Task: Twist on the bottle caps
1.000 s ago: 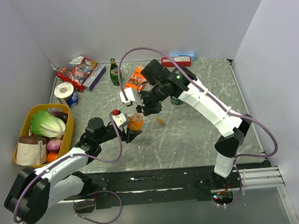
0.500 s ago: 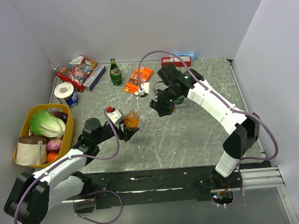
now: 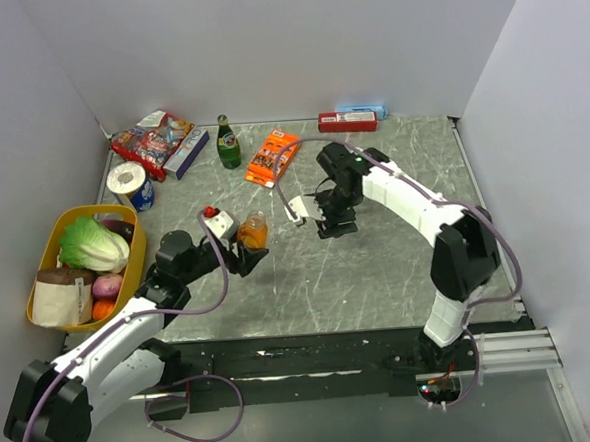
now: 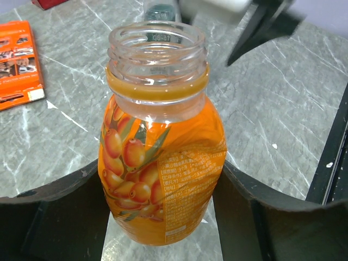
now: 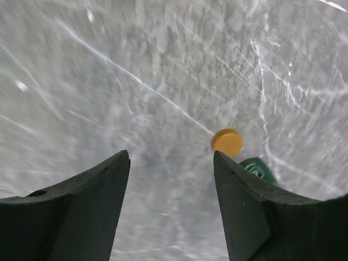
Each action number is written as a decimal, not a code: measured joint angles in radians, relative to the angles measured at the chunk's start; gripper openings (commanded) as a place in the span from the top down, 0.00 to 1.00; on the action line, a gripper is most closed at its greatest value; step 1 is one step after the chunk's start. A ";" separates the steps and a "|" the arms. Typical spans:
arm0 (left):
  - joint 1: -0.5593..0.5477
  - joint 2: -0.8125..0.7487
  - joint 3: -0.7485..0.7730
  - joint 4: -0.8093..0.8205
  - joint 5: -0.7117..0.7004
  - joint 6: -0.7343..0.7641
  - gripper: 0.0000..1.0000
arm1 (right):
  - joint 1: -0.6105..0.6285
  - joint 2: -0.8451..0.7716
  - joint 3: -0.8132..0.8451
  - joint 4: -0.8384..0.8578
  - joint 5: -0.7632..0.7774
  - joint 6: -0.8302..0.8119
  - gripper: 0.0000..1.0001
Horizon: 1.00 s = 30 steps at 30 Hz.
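- The left gripper (image 4: 160, 187) is clamping an orange bottle (image 4: 163, 174), its dark fingers (image 4: 65, 217) pressing against both sides of the body.
- The bottle is standing upright, its clear threaded mouth gaping open with no cap on it.
- A berry-printed label is wrapping around the bottle's body.
- An orange packet (image 4: 19, 62) is lying flat on the grey marble table (image 4: 283, 109) at the upper left.
- A dark green bottle (image 4: 160, 10) is peeking out just behind the neck.
- A blurred white and black part of the right arm (image 4: 261, 24) is hanging at the upper right.
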 measured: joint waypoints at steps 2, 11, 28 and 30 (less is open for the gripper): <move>0.003 -0.020 0.000 -0.016 -0.006 0.000 0.99 | -0.001 0.051 0.018 0.002 0.026 -0.082 0.28; 0.049 -0.054 0.000 -0.066 -0.006 0.000 0.99 | -0.029 0.293 0.159 0.009 0.157 -0.375 0.28; 0.085 -0.038 -0.002 -0.045 -0.006 -0.005 0.99 | -0.057 0.383 0.193 -0.022 0.287 -0.496 0.31; 0.085 -0.034 -0.002 -0.043 -0.006 -0.005 0.99 | -0.057 0.383 0.181 -0.019 0.287 -0.491 0.32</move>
